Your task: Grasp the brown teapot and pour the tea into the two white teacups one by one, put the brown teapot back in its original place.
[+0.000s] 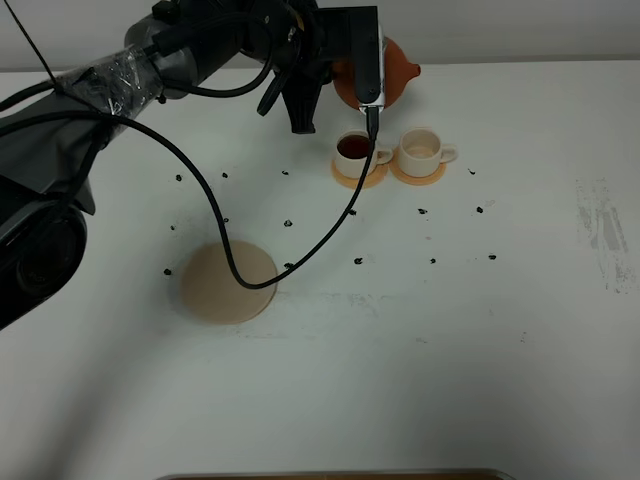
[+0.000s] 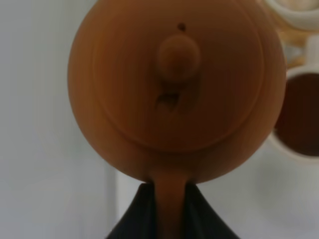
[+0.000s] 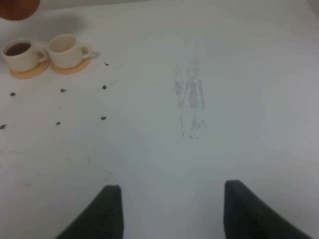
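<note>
So the left end effector [image 2: 168, 194] is clenched on the loop handle of the brown teapot [image 2: 174, 89], one dark finger on each side of it, with the lid knob staring straight at the wrist camera. The pot sits near the back edge of the bench [image 1: 500, 350], roughly midway along, and looks lifted, though I can't be sure. Its handle-to-spout line runs along that back edge, spout aimed at the right edge.

What matters imo: both cups are off to the side of that line, toward the front edge, not ahead of the spout. The filled cup [image 1: 354, 150] has dark tea in it and is nearly under the pot's body. The empty cup [image 1: 422, 150] is just beside it on the right-edge side, frontward of the spout tip. So I reckon the next pour needs a small shift frontward, then a tip.

The beige disc coaster [image 1: 229, 282] lies well apart, front-left. The right end effector [image 3: 167, 209] hangs released, well apart from the cups, so left is the nearer arm.
</note>
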